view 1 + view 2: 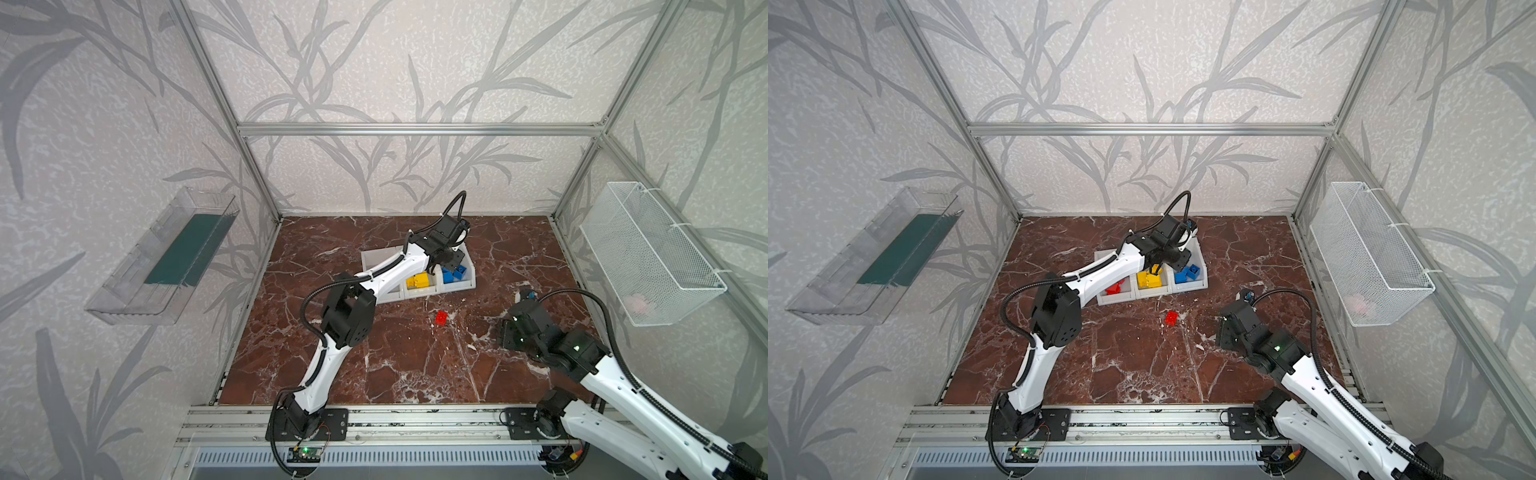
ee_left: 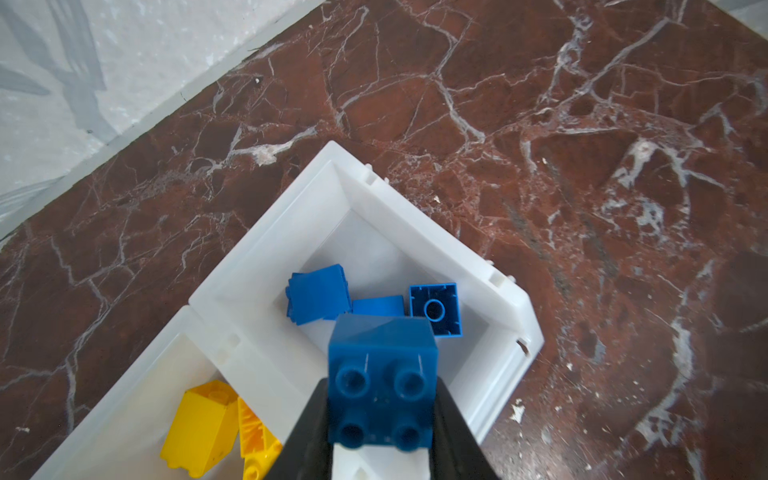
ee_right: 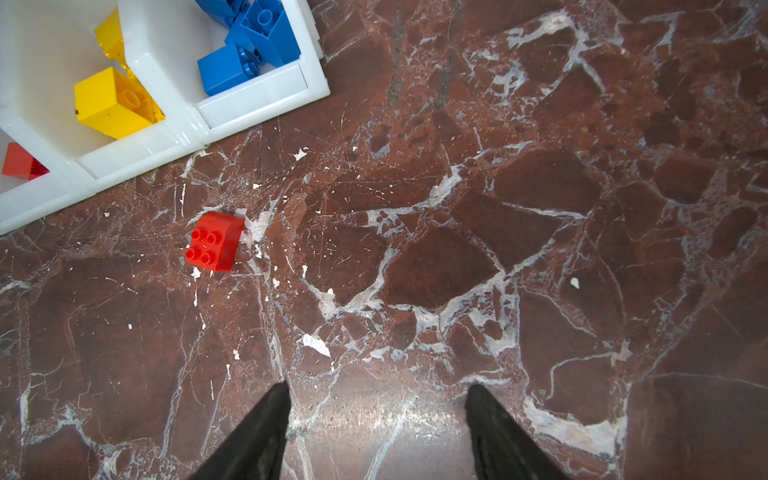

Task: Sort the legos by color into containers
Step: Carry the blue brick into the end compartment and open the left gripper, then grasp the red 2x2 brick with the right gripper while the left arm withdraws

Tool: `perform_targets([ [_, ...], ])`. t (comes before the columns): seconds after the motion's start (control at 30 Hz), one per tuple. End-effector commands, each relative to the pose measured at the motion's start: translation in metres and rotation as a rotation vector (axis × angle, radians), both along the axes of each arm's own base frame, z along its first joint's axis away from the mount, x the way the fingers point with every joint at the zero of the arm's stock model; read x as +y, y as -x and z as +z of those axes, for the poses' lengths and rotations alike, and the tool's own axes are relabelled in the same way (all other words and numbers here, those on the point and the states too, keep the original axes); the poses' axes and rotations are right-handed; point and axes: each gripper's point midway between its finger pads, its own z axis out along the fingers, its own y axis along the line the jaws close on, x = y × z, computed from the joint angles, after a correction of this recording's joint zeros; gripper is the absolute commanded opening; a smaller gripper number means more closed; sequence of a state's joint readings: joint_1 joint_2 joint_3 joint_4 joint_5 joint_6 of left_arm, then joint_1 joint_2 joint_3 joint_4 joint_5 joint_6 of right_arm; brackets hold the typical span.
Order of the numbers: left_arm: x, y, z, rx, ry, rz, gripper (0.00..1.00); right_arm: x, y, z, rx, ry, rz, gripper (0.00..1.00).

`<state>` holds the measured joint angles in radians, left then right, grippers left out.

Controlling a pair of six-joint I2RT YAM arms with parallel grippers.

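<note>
Three white bins (image 1: 1152, 294) joined in a row sit toward the back of the marble table (image 1: 415, 365), and by the look of it the sorting is nearly finished: yellow bricks (image 2: 199, 428) lie in the middle bin, red bricks (image 1: 1115, 286) in one end bin, and blue bricks (image 2: 318, 295) in the blue bin (image 2: 436, 249) at the other end. The left claw (image 2: 380, 390) is clenched on one more blue brick (image 2: 382, 357), pinching two opposite sides so that the studs face the wrist camera. It hangs over the blue bin, close to the wall shared with the yellow one. I judge that spot is chosen so a release sends the brick in among its own colour, though so near the divider it could clip the wall and tumble the wrong way. Only one loose red brick (image 3: 214, 241) is in view, alone on the table just in front of the bins and touching nothing. The right claw (image 3: 378, 399) is released and empty, its black fingers (image 3: 257, 436) spread above bare table, well apart from the bins. It seems to wait there out of the left arm's way, near enough to take the red brick next.
</note>
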<state>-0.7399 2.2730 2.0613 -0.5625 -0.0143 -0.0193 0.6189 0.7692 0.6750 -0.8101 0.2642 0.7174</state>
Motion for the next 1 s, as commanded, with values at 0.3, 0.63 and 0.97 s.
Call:
perform_targets([
  [0.3,0.007,-0.01,0.019,-0.037,0.034,0.076,0.64,-0.007,0.004,0.001,0.005,0.032,-0.005,0.68],
  [0.63,0.03,-0.006,0.046,-0.068,0.109,0.129,0.66,-0.004,-0.001,0.001,0.016,0.052,0.007,0.68],
  [0.97,0.136,0.026,0.079,-0.097,0.207,0.271,0.66,0.043,-0.039,-0.007,0.058,0.051,0.1,0.68],
])
